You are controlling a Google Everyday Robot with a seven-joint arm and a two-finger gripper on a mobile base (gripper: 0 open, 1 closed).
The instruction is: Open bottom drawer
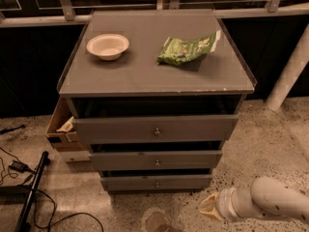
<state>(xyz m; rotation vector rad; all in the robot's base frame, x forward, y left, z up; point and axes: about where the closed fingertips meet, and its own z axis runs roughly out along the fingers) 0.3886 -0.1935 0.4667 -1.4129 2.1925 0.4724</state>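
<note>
The grey cabinet has three drawer fronts. The bottom drawer (pixel 155 182) is the slimmest front, lowest of the three, with a small round metal knob (pixel 157 184) at its centre. It looks about flush under the middle drawer. My gripper (pixel 208 208) is at the end of the white arm (pixel 270 200), low at the right front, above the floor. It sits to the right of the bottom drawer and a little below it, apart from the knob.
The top drawer (pixel 155 128) and middle drawer (pixel 155 159) stand above. A white bowl (pixel 107 46) and a green snack bag (pixel 187 49) lie on the cabinet top. A cardboard box (pixel 62 129) sits at the left side. Cables (pixel 19 168) lie on the floor at left. A white pole (pixel 289 71) stands at right.
</note>
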